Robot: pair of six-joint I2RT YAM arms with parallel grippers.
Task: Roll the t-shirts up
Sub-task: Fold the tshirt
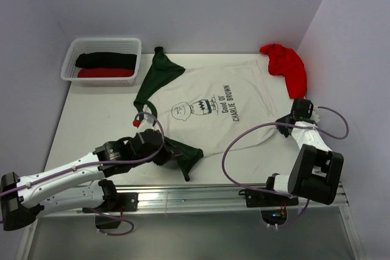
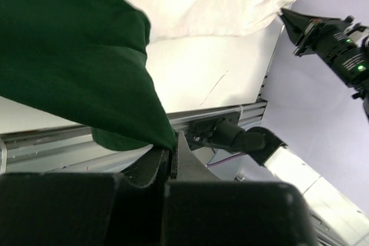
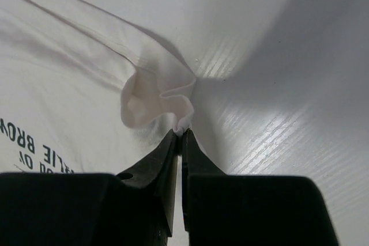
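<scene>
The cream t-shirt (image 1: 210, 105) with dark green sleeves and the Charlie Brown print lies spread across the table's middle. My left gripper (image 1: 173, 153) is shut on its near green sleeve (image 2: 75, 56), close to the front edge. My right gripper (image 1: 286, 123) is shut on the shirt's cream hem corner (image 3: 167, 93) at the right side. A plain red t-shirt (image 1: 286, 65) lies bunched at the back right. A black roll (image 1: 106, 60) and a red roll (image 1: 105, 72) lie in the basket.
A white mesh basket (image 1: 70, 59) stands at the back left corner. The other green sleeve (image 1: 157, 77) lies toward the back. A metal rail (image 1: 201, 196) runs along the table's front edge. Walls close the back and right sides.
</scene>
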